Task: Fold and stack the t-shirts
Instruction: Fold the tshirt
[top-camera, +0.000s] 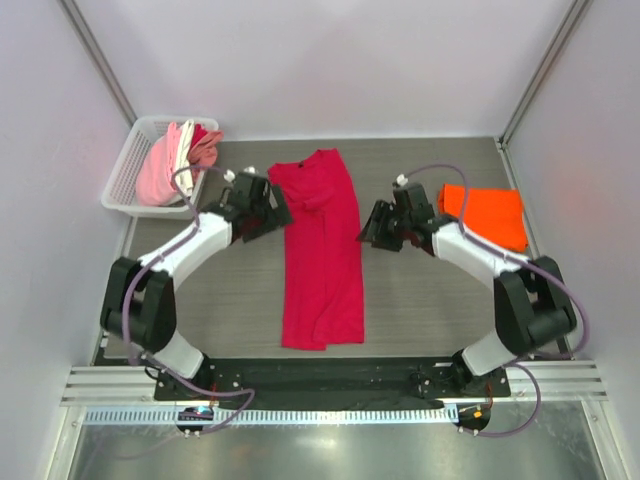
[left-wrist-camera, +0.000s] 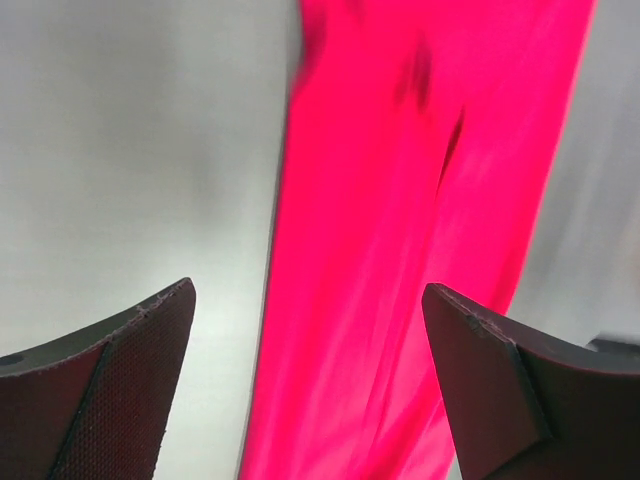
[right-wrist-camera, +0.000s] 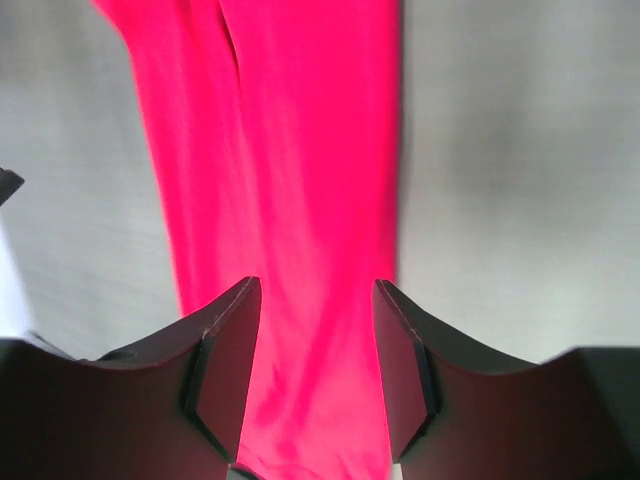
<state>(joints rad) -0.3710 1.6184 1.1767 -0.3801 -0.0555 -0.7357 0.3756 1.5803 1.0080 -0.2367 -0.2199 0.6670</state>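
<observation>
Top external: crimson t-shirt long axis near-far, collar far; left hand wide open, right hand half-open, both empty.

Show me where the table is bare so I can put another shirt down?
Bare table lies near the front, either side of the red shirt, inside each arm. The back strip between its collar and the orange shirt is free too. Crowded: around the left claw, right claw and basket.

The table lies open on 2 sides of the crimson t-shirt; basket and orange t-shirt occupy far corners
</observation>
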